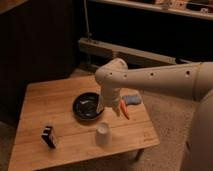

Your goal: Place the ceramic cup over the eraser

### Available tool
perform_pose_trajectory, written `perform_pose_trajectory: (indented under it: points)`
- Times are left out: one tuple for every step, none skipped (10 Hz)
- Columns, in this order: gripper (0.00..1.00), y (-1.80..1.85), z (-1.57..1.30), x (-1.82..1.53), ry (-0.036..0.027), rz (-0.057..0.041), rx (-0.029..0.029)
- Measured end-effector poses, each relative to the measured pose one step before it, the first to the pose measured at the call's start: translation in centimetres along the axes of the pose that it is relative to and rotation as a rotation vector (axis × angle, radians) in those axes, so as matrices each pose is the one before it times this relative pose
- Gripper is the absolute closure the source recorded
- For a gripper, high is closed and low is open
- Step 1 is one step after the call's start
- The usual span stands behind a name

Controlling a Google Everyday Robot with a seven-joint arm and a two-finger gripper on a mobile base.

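Tool [109, 111]: spread open, holding nothing; hangs over the bowl's right rim.
Bowl [80, 111]: black, mid-tabletop [45, 102]; contents cannot be told.
Cup [102, 134]: white, stands in front of the bowl, near the front edge.
Eraser [48, 136]: front left, well apart from the cup.
Right side: orange stick [124, 109], blue-grey piece [133, 100].
Open room: wood between eraser and cup.

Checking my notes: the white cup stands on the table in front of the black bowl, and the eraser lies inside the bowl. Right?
No: the camera view shows the eraser on the table, front left, outside the black bowl. The white cup fits; the gripper hangs over the bowl's right rim.
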Motion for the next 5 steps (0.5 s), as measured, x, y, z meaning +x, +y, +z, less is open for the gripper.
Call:
perform_pose_trajectory:
  points:
    - [0.35,-0.303,-0.589,0.714,-0.00152,0.00625,-0.01443]
    - [0.35,0.694,-0.630,1.349,-0.00387,-0.00858,-0.02057]
    - [0.35,0.937,-0.341,1.371,-0.00287,-0.00303,-0.01884]
    - [0.35,0.455,-0.235,0.915,-0.00179,0.00295,-0.01320]
    - [0.35,0.288,0.039,0.942,-0.00143,0.01038,-0.01988]
